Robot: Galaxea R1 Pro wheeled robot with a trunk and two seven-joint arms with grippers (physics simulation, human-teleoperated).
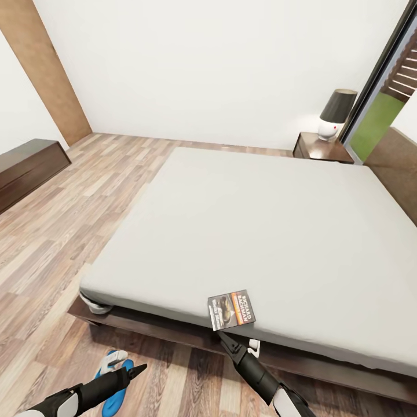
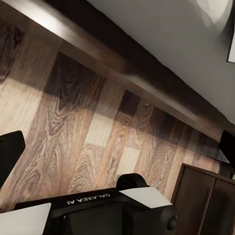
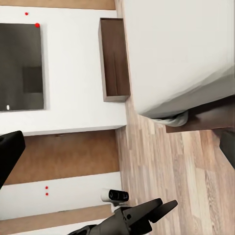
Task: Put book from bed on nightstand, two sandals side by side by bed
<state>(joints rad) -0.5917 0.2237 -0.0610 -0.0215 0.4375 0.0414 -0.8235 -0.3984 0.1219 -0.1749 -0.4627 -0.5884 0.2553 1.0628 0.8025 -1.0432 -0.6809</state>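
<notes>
Book (image 1: 232, 310) flat at lower centre, on near edge of bed (image 1: 255, 231); blue sandal (image 1: 113, 382) on floor, lower left. Right gripper (image 1: 223, 337) just below book, left gripper (image 1: 138, 369) beside sandal. Jaw state of both: open.

Brown plank wood floor (image 2: 98, 127) runs w/ dark brown wooden bed frame (image 2: 112, 58) along it, pale grey-white mattress cover (image 2: 171, 44) above the frame, dark reddish-brown wooden cabinet (image 2: 205, 205) near one corner, black robot arm housing lettered "GALAXEA AI" (image 2: 98, 210) in the foreground.
</notes>
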